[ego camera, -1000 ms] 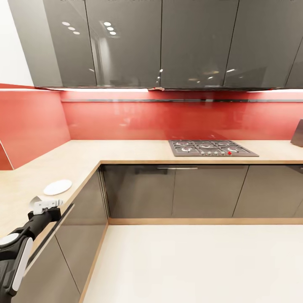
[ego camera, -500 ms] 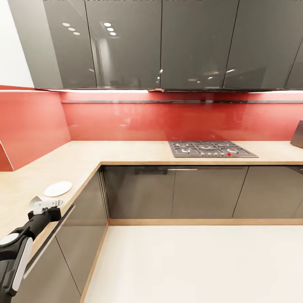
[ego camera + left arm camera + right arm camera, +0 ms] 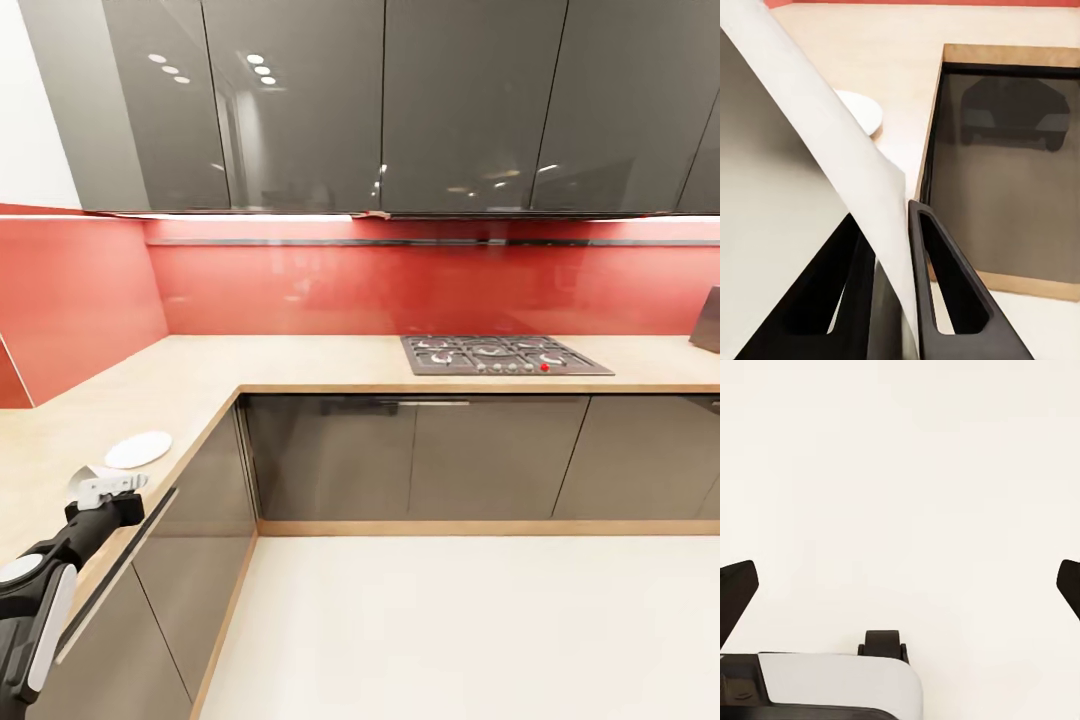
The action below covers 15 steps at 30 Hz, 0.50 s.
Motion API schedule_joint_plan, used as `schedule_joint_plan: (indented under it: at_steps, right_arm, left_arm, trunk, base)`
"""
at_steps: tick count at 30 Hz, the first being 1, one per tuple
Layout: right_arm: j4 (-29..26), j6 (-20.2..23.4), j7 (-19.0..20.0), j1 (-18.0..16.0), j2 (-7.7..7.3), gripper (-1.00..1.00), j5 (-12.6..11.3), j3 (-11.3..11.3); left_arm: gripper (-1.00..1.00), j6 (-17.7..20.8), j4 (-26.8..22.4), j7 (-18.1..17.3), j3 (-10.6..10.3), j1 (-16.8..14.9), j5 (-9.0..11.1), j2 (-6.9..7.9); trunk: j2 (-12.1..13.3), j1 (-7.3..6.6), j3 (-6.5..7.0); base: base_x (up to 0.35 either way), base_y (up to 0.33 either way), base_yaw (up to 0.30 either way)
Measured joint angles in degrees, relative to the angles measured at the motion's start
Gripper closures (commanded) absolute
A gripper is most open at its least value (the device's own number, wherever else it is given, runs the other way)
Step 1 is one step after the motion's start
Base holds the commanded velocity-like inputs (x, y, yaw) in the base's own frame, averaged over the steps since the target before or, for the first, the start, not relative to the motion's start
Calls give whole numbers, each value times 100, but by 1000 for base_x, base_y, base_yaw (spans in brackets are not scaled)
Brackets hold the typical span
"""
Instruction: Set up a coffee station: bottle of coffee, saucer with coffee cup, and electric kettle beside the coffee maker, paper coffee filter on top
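Pinching a paper coffee filter (image 3: pixel 810 195) – left claw (image 3: pixel 889 247), saucer (image 3: pixel 138 448) half-hidden beyond, right claw (image 3: pixel 900 585) spread wide.

Even, bright rendered lighting: a white strip glows under the upper cabinets (image 3: pixel 380 100), whose glossy grey doors mirror round ceiling spots, and the red backsplash (image 3: pixel 400 290) below them carries a soft sheen. Lines stay straight out to the head view's edges, notably the kitchen countertop (image 3: pixel 300 360), and shadows are faint. The right wrist view is washed out to pale cream; the left wrist view stays sharp, the grey cabinet front (image 3: pixel 1005 172) reflecting dimly.
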Motion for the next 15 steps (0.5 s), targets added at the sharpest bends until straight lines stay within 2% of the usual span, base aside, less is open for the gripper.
schedule_joint_plan:
  at_steps: [3, 10, 15]
  right_arm:
    - [1, -4, -2, -1, 1, -100, 0, 0]
    - [2, -8, -8, -1, 1, -100, 0, -1]
    - [0, -8, -8, 0, 1, -100, 0, 0]
  left_arm:
    - [100, -7, -3, 1, 4, 1, 2, 0]
    - [100, -8, -4, 0, -3, 1, -2, 1]
    - [100, -11, -1, 0, -4, 1, -3, 0]
  trunk:
    - [0, 2, 0]
    - [0, 0, 0]
    - [0, 2, 0]
  base:
    - [-169, -118, 102]
    - [-41, -22, 236]
    - [-160, -133, 77]
